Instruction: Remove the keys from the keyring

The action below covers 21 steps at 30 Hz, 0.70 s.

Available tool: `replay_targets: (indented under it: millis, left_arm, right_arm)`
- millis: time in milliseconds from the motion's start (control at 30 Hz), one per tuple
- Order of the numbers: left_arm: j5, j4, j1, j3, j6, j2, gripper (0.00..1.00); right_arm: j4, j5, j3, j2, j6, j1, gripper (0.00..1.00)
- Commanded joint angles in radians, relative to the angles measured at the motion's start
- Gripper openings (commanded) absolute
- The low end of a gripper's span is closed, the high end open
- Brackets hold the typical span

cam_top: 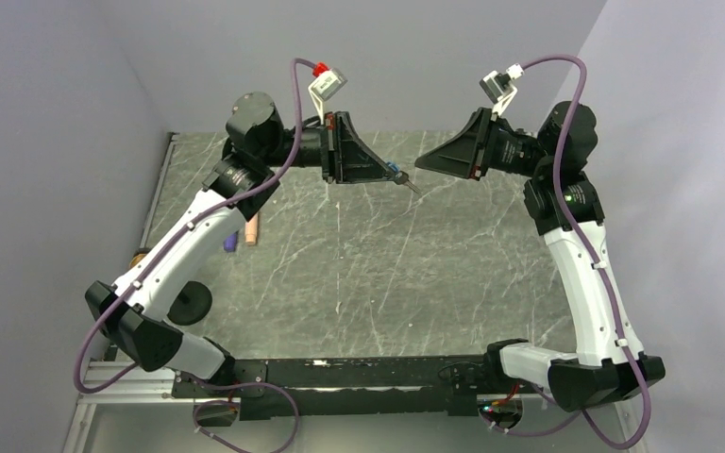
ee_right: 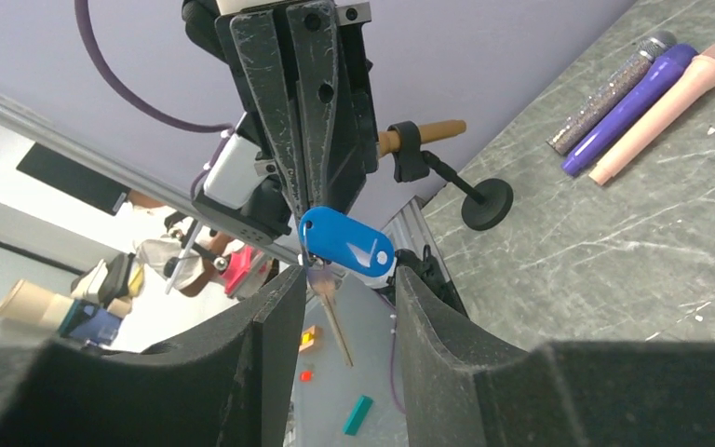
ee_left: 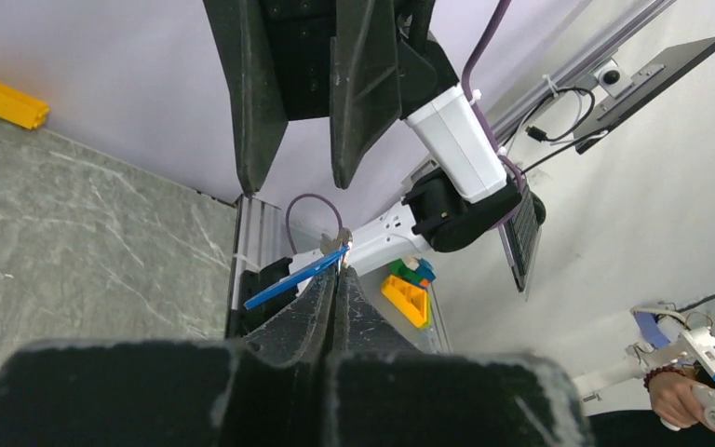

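My left gripper (cam_top: 389, 172) is shut on a bright-blue key tag (ee_right: 344, 244) and holds it well above the table. A small silvery key (ee_right: 332, 315) hangs from the tag on a small ring. In the top view the tag and key (cam_top: 402, 179) stick out of the left fingertips. My right gripper (ee_right: 346, 279) is open, facing the left one, with the hanging key just outside its fingertips, touching neither. In the left wrist view the left gripper (ee_left: 337, 275) pinches the tag's thin edge (ee_left: 289, 279), and the right gripper's open fingers (ee_left: 259, 102) stand just beyond.
Glittery silver-grey, purple and peach cylinders (ee_right: 647, 102) lie side by side on the grey marbled table (cam_top: 378, 274), at its left side (cam_top: 243, 233). A black round-based stand (ee_right: 486, 203) with a wooden handle stands at the left edge (cam_top: 189, 304). Walls close the back and sides.
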Motion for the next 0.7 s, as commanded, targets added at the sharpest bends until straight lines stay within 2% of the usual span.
replay_targets:
  millis: [0, 133, 333, 533, 667]
  left_arm:
    - [0.067, -0.127, 0.005, 0.101, 0.074, 0.03, 0.0]
    - [0.049, -0.194, 0.005, 0.137, 0.128, 0.043, 0.0]
    - [0.016, -0.004, 0.005, 0.085, 0.009, 0.052, 0.0]
    - [-0.029, 0.122, 0.006, 0.057, -0.077, 0.056, 0.0]
    - [-0.056, 0.186, 0.005, 0.034, -0.119, 0.052, 0.0]
  right_arm:
    - [0.077, -0.061, 0.05, -0.01, 0.007, -0.001, 0.44]
    - [0.103, -0.059, 0.037, -0.016, 0.046, 0.006, 0.39]
    - [0.149, 0.01, -0.071, -0.073, 0.085, 0.065, 0.31]
    - [0.106, 0.075, -0.094, -0.084, 0.053, 0.122, 0.19]
    - [0.108, 0.091, -0.109, -0.091, 0.052, 0.14, 0.16]
